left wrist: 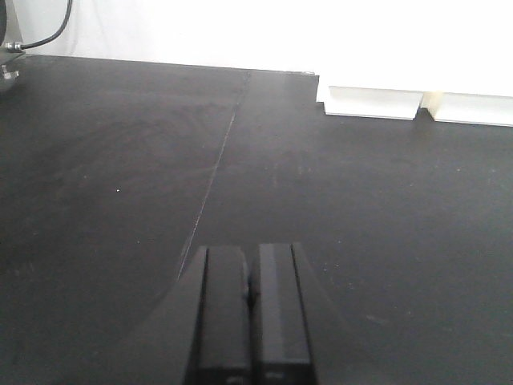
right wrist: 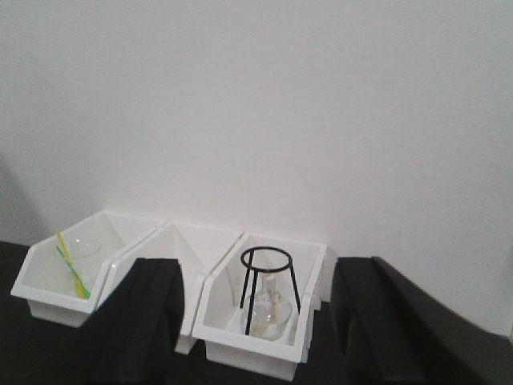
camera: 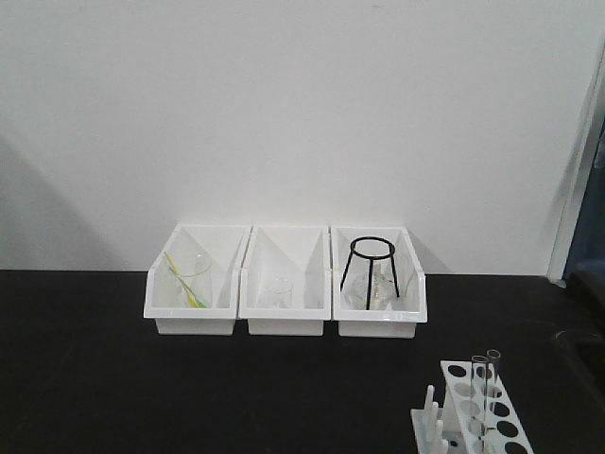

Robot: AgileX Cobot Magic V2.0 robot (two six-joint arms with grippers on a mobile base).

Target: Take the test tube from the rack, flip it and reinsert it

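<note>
At the near right corner of the black table, in the front-facing view, stands the rack, a small white plastic piece with two rows of round holes in its top plate and short upright pegs along its left side. Two slim clear tubes stand upright in it, close together and taller than the rack: the test tube with its open rim uppermost, and a second test tube just to its left. Neither gripper is near them in this view.

Far back against the white wall sit three white open-fronted bins side by side and touching. The left bin holds a clear beaker with a yellow-green rod leaning in it. The middle bin holds a small clear glass vessel. The right bin holds a black wire tripod stand over a clear flask.

The left gripper hangs low over bare table well to the left of the bins, its two dark fingers pressed together with nothing between them. The right gripper faces the bins with its jaws spread wide and holding nothing; its dark fingers frame the bin with the tripod and flask.
</note>
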